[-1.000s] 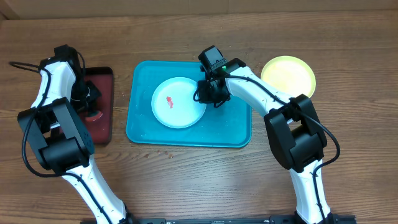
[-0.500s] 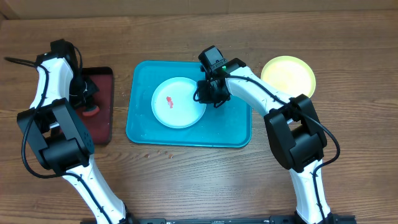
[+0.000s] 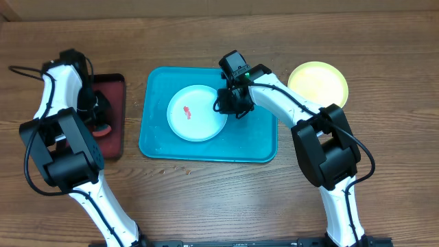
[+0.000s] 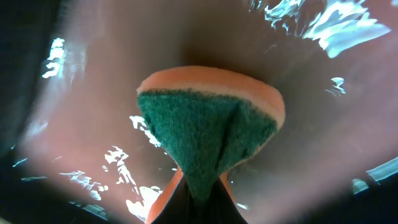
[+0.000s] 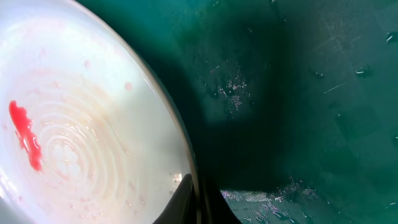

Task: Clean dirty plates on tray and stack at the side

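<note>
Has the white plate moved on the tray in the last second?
No. The white plate keeps the same gap to the left rim of the blue tray.

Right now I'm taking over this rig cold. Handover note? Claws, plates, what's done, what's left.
Left claw: shut on the sponge, over the dark red tray.
Right claw: shut on the right rim of the white plate, which lies in the blue tray.
The white plate has a red smear on it and is not wiped.
The yellow-green plate is on the table right of the blue tray, no smear visible from overhead; likely done.
No third plate in view.
Left to do: wipe the white plate with the sponge, then stack it on the yellow-green plate.
</note>
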`<state>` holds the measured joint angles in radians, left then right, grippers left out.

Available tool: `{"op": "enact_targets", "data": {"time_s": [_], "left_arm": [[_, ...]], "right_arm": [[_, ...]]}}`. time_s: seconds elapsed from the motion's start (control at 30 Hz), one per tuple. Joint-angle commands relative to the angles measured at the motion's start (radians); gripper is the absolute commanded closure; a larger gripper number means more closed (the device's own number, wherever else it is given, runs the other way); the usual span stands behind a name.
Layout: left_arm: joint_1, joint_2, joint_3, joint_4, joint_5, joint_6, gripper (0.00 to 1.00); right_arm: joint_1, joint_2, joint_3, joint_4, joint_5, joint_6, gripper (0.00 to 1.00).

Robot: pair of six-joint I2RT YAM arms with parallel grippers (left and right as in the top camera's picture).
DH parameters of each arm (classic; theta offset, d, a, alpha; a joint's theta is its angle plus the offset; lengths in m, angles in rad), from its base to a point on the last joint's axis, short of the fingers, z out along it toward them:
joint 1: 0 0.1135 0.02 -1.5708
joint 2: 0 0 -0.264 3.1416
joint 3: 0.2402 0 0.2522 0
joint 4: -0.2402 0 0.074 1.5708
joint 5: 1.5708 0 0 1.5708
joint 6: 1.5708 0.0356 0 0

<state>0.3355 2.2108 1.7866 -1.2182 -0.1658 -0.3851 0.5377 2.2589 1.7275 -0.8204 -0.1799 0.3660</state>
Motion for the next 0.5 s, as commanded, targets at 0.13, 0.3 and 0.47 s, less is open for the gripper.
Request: {"op": "enact_targets", "data": {"time_s": [0.13, 0.3, 0.47], "left_arm": [[0.004, -0.070, 0.235, -0.132, 0.200, 0.033, 0.96], [-0.011, -0.109, 0.234, -0.134, 0.272, 0.128, 0.96], [-0.045, -0.106, 0.204, -0.131, 0.294, 0.135, 0.96]], "right_arm": [[0.007, -0.024, -0.012, 0.006, 0.101, 0.088, 0.96], [0.012, -0.024, -0.012, 0.010, 0.101, 0.110, 0.96], [0.018, -0.024, -0.012, 0.019, 0.100, 0.110, 0.96]]}}
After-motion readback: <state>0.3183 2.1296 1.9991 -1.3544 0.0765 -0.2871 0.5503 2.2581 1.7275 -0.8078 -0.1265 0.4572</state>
